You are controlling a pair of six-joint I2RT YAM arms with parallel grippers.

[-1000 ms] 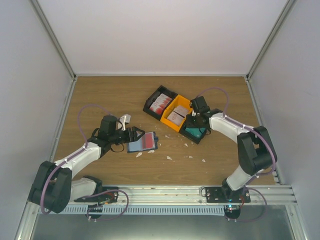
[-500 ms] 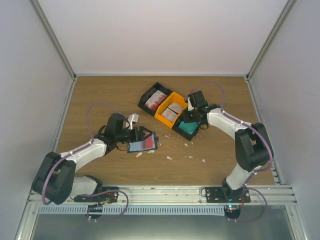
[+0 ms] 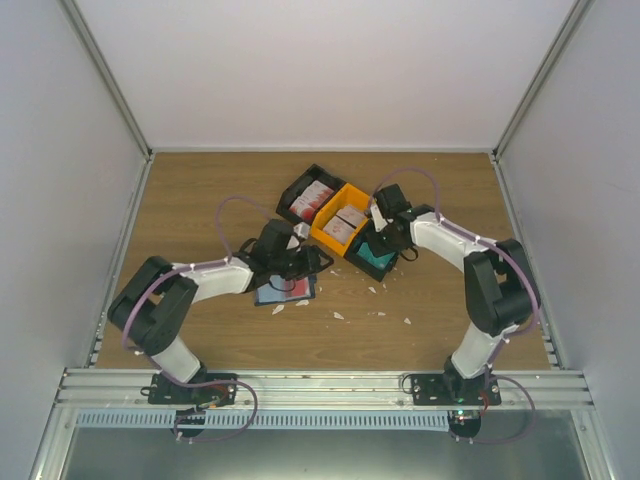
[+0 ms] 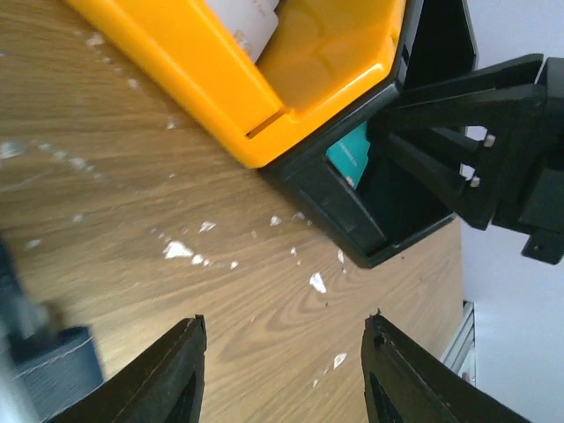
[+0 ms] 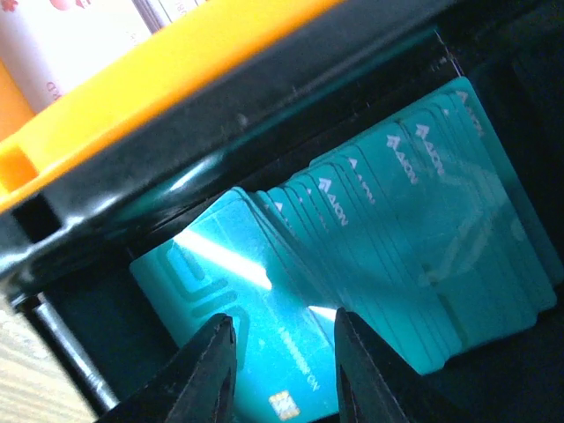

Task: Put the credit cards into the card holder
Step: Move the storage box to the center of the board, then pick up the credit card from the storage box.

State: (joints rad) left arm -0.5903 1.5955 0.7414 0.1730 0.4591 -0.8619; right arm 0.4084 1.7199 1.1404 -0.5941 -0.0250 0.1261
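Presently our left claw (image 4: pixel 282 322) hangs wide and empty over the desk (image 4: pixel 132 203), with the card holder (image 3: pixel 284 293) lying open just beside it. Our right claw (image 5: pixel 282 319) stands parted, holding nothing, above teal credit cards (image 5: pixel 397 229) in a black tray (image 5: pixel 291 101).

Teal cards (image 5: pixel 379 238) with white logos, black tray (image 4: pixel 348 216), orange tray (image 4: pixel 291 62), red-and-white credit cards (image 3: pixel 313 201), brown wood-grain desk (image 4: pixel 115 220), white scraps (image 4: pixel 177 250).
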